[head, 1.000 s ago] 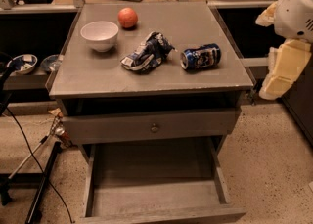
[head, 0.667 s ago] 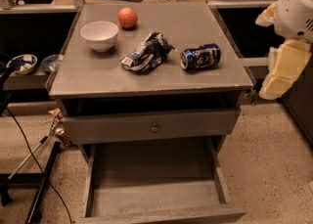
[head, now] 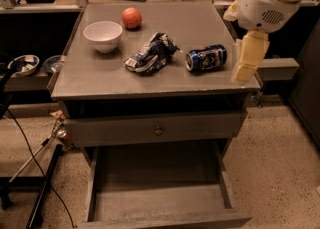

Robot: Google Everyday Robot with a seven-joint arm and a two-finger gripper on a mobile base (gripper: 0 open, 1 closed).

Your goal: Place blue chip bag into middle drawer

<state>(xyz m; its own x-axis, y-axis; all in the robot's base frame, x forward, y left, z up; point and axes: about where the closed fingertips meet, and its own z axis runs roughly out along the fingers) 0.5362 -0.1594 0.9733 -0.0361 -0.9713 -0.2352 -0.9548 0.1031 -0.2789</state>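
Observation:
The blue chip bag (head: 150,54) lies crumpled on the grey cabinet top (head: 100,78), near its middle. The middle drawer (head: 160,200) stands pulled open low at the front of the cabinet, and its flat floor is bare. My gripper (head: 248,59) hangs from the white arm (head: 267,0) at the right edge of the cabinet top. It is just right of the blue-and-white drink can (head: 206,57) and well right of the bag, holding nothing.
A white bowl (head: 103,35) and an orange-red ball (head: 132,17) sit on the back left of the top. A closed drawer front with a round knob (head: 159,130) is above the open drawer. Cables and a stand (head: 42,188) lie on the floor at the left.
The arm and gripper have moved left, from beside the cabinet to over its right edge. The bag, can, bowl and ball have not moved.

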